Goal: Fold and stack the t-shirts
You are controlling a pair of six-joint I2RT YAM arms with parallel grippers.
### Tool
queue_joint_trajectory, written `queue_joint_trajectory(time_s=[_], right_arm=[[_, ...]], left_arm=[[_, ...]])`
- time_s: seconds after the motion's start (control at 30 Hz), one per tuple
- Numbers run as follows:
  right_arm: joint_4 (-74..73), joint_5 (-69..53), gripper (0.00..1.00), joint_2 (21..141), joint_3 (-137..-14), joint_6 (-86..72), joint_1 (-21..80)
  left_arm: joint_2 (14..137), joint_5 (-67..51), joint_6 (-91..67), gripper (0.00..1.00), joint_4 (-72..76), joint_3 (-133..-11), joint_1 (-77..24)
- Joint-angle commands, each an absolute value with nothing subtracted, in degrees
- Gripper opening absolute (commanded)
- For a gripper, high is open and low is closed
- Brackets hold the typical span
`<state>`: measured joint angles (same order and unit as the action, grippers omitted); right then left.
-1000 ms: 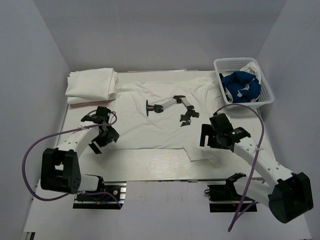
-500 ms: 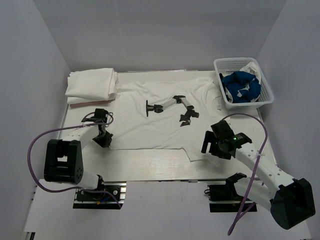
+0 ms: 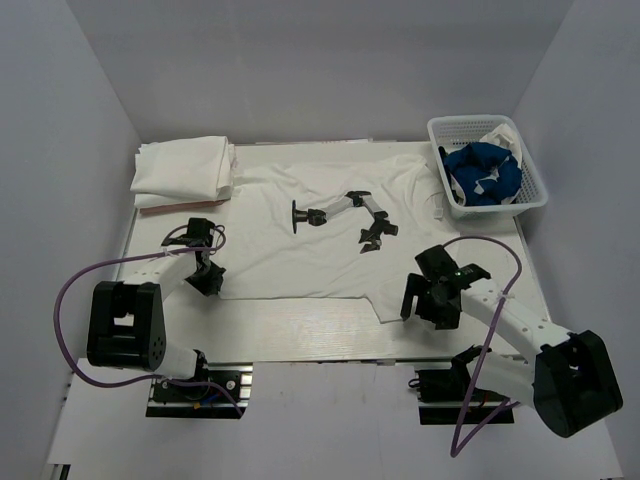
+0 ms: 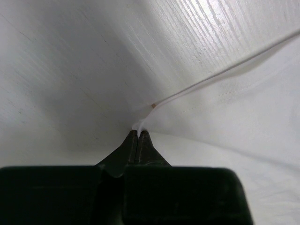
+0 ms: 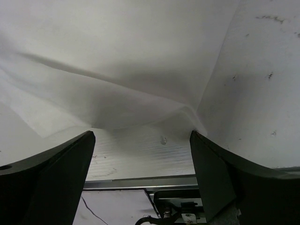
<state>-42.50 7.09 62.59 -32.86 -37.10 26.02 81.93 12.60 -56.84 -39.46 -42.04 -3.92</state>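
Note:
A white t-shirt [image 3: 300,255] with a black print lies spread flat on the table. My left gripper [image 3: 208,280] is at its near left corner, shut on the hem; in the left wrist view the closed tips [image 4: 138,134] pinch a small tuft of the white t-shirt [image 4: 234,117]. Over the shirt's near right corner hangs my right gripper [image 3: 422,303], open. In the right wrist view the right gripper [image 5: 143,140] holds nothing, and the t-shirt [image 5: 117,56] edge lies just beyond its fingers [image 5: 61,168]. Folded white t-shirts [image 3: 185,168] are stacked at the back left.
A white lattice basket [image 3: 535,190] stands at the back right with a blue t-shirt [image 3: 480,172] and white cloth in it. The table's near edge [image 5: 140,180] and an arm base show between the right fingers. Grey walls close in the sides.
My left gripper has shut on the shirt's near left hem. The right arm has moved nearer and lower, toward the shirt's near right corner, still open.

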Motion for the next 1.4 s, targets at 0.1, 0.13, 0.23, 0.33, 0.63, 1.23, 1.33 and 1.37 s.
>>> queue_joint_trajectory(time_s=[0.1,0.13,0.23,0.33,0.63,1.23,1.33,1.37], right_arm=[[-39.64,0.62,0.76,63.19,-29.36,-36.56,26.98],[-39.2,-1.56,0.71,63.28,-29.01,-36.65,27.16],[-38.41,-0.97,0.45,63.28,-28.04,-37.44,27.69],[-38.41,3.04,0.26,64.25,-28.91,-37.36,27.95],[-42.8,15.37,0.0,67.94,-36.2,-40.08,27.95],[-34.82,33.83,0.0,61.78,-51.67,-26.37,27.68],[-32.62,37.43,0.0,64.94,-53.08,-24.8,27.51],[-30.52,37.88,0.0,66.0,-54.22,-24.7,27.16]], left_arm=[[82.88,13.09,-56.95,0.0,-39.81,-42.1,-3.69],[82.88,13.1,-56.95,0.0,-39.81,-42.1,-3.69],[82.36,13.1,-56.95,0.0,-39.81,-42.62,-3.69],[82.35,13.1,-56.43,0.0,-40.34,-43.15,-3.69],[81.13,14.23,-55.2,0.0,-42.1,-45.44,-3.69],[81.73,14.77,-53.0,0.0,-43.68,-55.27,-3.69],[85.86,14.77,-53.0,0.0,-45.08,-60.0,-3.69],[86.91,14.77,-53.0,0.0,-45.7,-61.25,-3.69]])
